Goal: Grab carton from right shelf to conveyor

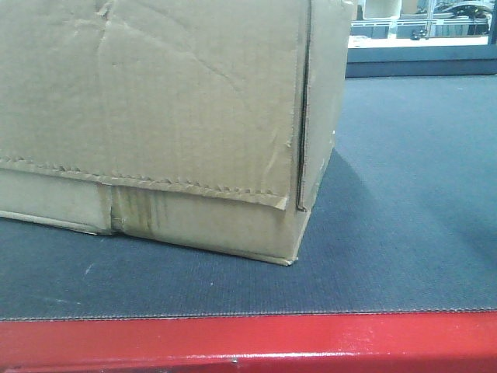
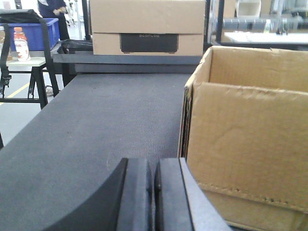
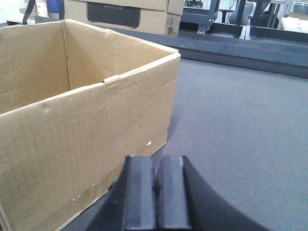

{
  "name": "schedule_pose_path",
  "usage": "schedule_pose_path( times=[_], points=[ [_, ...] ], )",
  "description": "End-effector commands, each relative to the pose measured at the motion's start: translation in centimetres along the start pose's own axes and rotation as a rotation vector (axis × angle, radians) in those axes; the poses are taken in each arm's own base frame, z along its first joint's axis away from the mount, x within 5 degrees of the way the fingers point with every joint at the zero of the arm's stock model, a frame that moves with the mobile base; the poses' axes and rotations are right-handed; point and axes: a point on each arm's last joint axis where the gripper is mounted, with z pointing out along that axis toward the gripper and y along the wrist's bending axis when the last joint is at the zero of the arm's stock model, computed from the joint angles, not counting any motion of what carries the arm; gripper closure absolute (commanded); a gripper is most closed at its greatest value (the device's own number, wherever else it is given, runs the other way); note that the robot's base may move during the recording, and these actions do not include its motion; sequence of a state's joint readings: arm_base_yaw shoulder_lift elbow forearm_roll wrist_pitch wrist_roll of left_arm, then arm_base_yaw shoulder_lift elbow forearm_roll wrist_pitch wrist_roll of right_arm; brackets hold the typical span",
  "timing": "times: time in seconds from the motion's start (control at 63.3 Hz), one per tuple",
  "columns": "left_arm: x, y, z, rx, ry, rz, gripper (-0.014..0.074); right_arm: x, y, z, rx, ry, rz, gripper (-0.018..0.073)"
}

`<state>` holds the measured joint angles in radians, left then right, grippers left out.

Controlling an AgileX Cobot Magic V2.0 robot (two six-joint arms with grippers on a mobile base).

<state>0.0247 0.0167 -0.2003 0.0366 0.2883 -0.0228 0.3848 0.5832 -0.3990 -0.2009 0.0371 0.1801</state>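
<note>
The brown cardboard carton (image 1: 155, 116) stands on the dark grey conveyor belt (image 1: 404, 217), close behind its red frame edge (image 1: 248, 342). It is open at the top in the left wrist view (image 2: 245, 144) and the right wrist view (image 3: 82, 130). My left gripper (image 2: 154, 173) is shut and empty, just left of the carton's corner. My right gripper (image 3: 156, 168) is shut and empty, just right of the carton's taped lower edge. Neither touches the carton. The right shelf is out of view.
A second closed cardboard box (image 2: 147, 26) stands at the belt's far end. A blue bin (image 2: 33, 29) and a bottle (image 2: 19, 43) sit on a side table at the left. The floor with a yellow line (image 2: 17, 91) lies left of the belt.
</note>
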Motion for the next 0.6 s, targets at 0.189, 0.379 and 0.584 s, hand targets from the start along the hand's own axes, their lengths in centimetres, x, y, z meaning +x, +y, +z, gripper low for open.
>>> schedule_pose_path(
  times=[0.189,0.379,0.584],
  points=[
    [4.3,-0.1,1.2,-0.009,-0.069,-0.015,0.0582,-0.3,0.0,-0.1,0.001,-0.033,-0.011,0.0628],
    [4.2,-0.1,1.2,-0.009,-0.077,-0.014,0.0582,-0.3,0.0,-0.1,0.001,-0.033,-0.011,0.0628],
    [4.2,-0.1,1.2,-0.009,-0.077,-0.014,0.0582,-0.3,0.0,-0.1,0.001,-0.033,-0.011,0.0628]
  ],
)
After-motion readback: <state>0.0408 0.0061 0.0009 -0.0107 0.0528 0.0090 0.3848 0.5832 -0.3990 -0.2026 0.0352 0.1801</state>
